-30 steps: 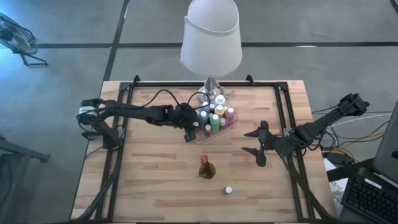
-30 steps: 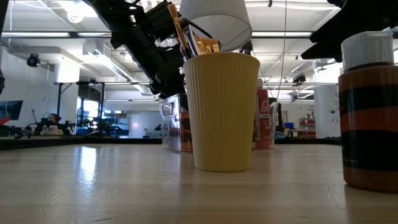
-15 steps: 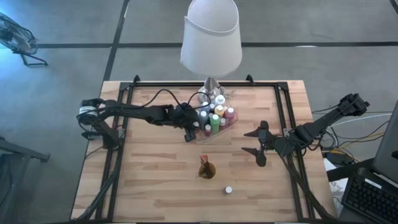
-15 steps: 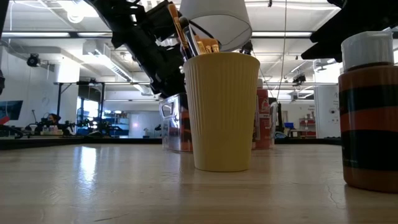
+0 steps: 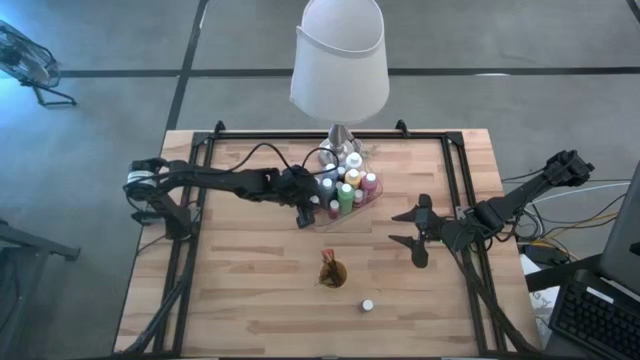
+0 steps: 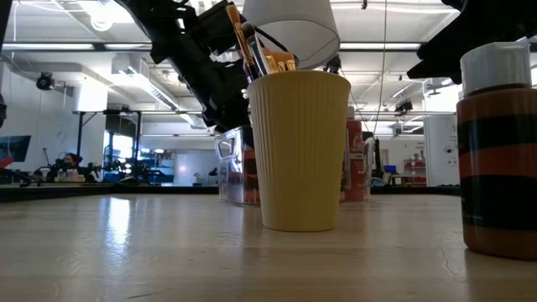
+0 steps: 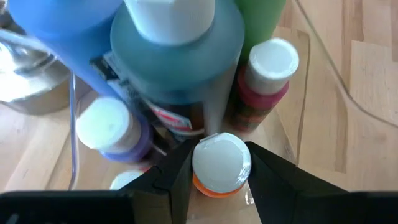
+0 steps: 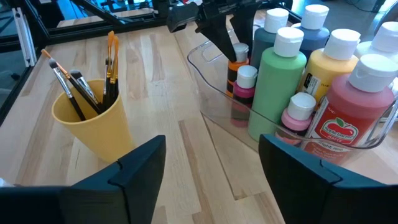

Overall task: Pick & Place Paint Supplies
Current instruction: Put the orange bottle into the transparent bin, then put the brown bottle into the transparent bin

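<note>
A clear tray (image 5: 362,200) at the table's middle holds white-capped paint bottles (image 8: 311,81) standing upright: green, yellow, red, blue, pink. My left gripper (image 5: 310,208) is at the tray's near-left corner, shut on a small orange bottle (image 7: 221,165). A yellow cup (image 5: 332,272) stands on the table holding several thin brushes (image 8: 81,87). One brown bottle (image 5: 367,305) stands alone near the table's near edge. My right gripper (image 5: 408,228) hovers open to the right of the tray, touching nothing. My left gripper pinches the small orange bottle by its white cap (image 7: 221,163), one finger (image 7: 177,177) on each side. The fingers come from above, slanting down from the table's left. The bottle is upright among the tray's bottles (image 8: 236,65); whether it rests on the tray's floor is hidden.
A lamp with a white shade (image 5: 340,60) stands on a metal base (image 5: 340,140) just behind the tray. Black frame rails (image 5: 200,200) run along the table's left and right sides. Bare wood lies left of the cup and between the cup and the tray.
</note>
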Motion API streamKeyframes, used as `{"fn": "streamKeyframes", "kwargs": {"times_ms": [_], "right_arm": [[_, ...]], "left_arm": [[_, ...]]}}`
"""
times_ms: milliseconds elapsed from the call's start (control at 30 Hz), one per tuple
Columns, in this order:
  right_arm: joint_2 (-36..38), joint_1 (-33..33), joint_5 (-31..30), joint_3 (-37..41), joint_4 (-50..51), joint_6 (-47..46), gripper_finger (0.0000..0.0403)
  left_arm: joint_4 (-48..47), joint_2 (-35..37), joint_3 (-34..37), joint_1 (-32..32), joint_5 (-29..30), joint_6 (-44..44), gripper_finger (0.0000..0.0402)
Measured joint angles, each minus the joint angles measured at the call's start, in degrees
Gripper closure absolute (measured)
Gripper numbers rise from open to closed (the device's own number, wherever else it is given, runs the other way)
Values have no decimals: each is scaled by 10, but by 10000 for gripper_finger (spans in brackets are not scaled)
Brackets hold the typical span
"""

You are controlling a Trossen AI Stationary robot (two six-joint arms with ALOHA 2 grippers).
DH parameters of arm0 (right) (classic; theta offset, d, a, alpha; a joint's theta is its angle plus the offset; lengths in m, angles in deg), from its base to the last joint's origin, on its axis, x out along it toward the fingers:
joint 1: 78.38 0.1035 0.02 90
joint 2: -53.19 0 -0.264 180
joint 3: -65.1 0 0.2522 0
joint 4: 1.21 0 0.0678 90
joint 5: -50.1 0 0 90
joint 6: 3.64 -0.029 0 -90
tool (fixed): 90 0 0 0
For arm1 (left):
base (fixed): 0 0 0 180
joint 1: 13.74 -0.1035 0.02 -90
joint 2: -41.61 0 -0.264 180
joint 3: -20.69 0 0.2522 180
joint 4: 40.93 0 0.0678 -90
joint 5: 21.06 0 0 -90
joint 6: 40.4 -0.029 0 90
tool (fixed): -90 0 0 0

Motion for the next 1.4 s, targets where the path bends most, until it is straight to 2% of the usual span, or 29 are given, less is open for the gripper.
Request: {"fn": "streamKeyframes", "kwargs": {"times_ms": [467,833,1200,1400], "right_arm": [[0,0,0,0,0,0,172],[0,0,0,0,0,0,140],[0,0,0,0,0,0,116],[0,0,0,0,0,0,105]], "left_arm": [[-9,1,1,0,-1,9,256],[-8,1,2,0,-12,9,199],[-19,1,-19,0,-13,6,197],[-71,1,-54,0,-13,6,197]]}}
